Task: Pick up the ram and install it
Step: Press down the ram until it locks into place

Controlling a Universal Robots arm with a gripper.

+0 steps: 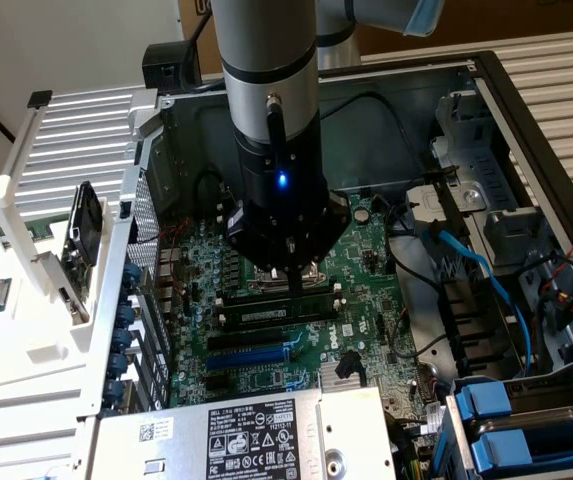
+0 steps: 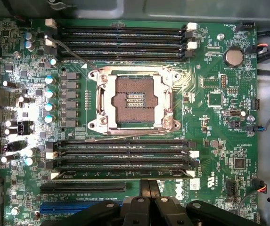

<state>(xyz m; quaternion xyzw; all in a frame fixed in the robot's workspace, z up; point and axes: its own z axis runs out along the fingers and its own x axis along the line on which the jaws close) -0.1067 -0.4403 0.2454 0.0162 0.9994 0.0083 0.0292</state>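
Green ram (image 1: 274, 311) sits in its motherboard slot (image 2: 120, 173) under our shut, empty-looking end effector (image 1: 296, 285); we judge uneven pressing could leave one end unlatched or flex the board.

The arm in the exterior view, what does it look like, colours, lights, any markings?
The arm is a thick silver-grey cylinder with a pale blue cap on the joint above. Below it sits a black wrist unit with a small lit blue light and a thin black rod on its front. The gripper is black, with narrow black fingers. No lettering can be made out.
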